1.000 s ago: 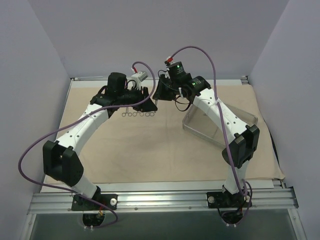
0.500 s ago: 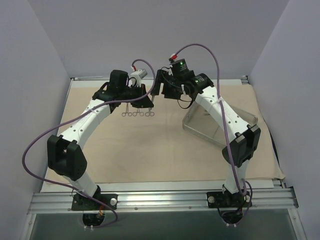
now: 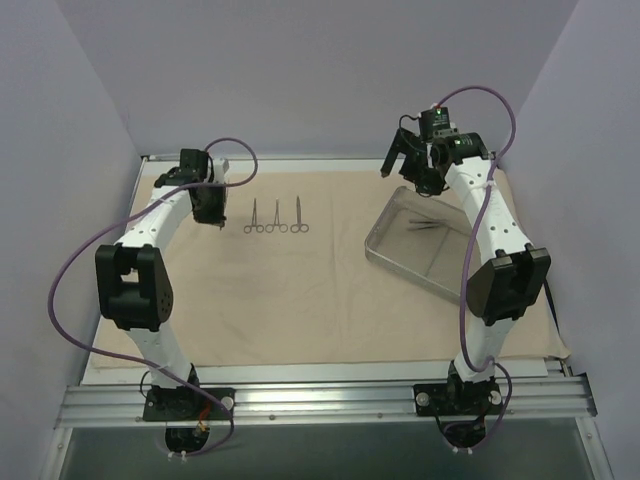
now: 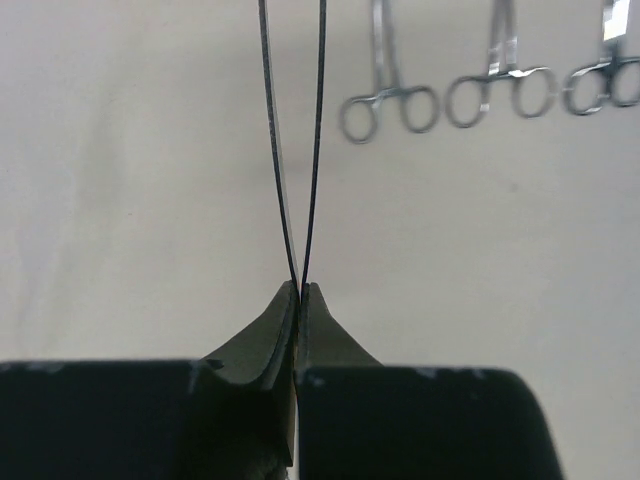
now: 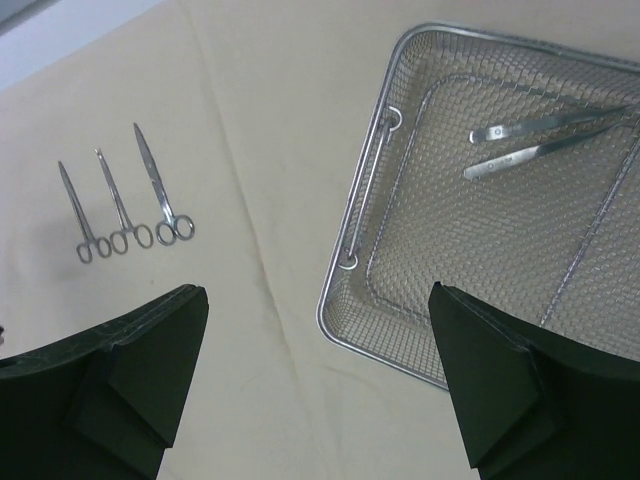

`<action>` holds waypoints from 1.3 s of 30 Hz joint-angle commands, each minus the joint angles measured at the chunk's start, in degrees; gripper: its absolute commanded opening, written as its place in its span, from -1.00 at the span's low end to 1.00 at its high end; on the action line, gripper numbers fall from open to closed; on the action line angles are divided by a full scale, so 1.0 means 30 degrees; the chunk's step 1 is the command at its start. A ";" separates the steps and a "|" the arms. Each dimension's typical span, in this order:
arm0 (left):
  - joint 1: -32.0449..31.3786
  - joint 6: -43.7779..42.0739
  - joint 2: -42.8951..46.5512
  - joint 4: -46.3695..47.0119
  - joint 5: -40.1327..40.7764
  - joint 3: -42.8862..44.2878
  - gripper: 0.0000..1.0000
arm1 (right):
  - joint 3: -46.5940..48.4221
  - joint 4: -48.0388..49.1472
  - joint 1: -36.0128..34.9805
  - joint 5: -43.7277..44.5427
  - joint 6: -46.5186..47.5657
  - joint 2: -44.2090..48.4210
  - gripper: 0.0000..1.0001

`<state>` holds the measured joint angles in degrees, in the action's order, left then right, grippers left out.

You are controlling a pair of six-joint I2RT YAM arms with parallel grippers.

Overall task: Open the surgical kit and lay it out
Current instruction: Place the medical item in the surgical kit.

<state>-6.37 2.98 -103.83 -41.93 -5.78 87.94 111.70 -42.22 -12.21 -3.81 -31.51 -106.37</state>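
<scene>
The cloth wrap [image 3: 320, 300] lies spread over the worktop, reaching close to every edge. On it, near the far edge and left of centre, three ring-handled instruments [image 3: 276, 215] lie side by side in a row (rings toward the near edge, tips toward the far edge). The tray [image 3: 410, 250] sits on the cloth toward the far right corner, with two tweezers [image 5: 545, 124] inside it. The left gripper [image 3: 210, 212] hangs left of the row, a third tweezers [image 4: 314, 150] pinched between its fingers. The right gripper [image 3: 398, 160] hangs by the tray's far left corner.
</scene>
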 commanded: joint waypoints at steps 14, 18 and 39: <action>0.0571 0.0175 -0.6518 -0.1078 0.1312 0.4844 -0.95 | -0.3891 0.0420 0.1666 -0.2302 0.1567 0.2174 0.99; 0.0571 0.0967 -0.7575 -0.1607 0.0524 0.5957 -0.95 | -0.3953 0.0420 0.1959 -0.2419 0.1654 0.2087 0.99; 0.0541 0.1818 -0.9950 -0.3776 0.0051 0.8567 -0.44 | -0.4596 0.0566 0.2545 -0.2304 0.1305 0.1354 0.99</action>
<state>-4.91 8.32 -133.05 -50.83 -5.39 111.48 99.15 -40.18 -4.93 -11.14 -27.11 -103.04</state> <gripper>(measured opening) 0.268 0.995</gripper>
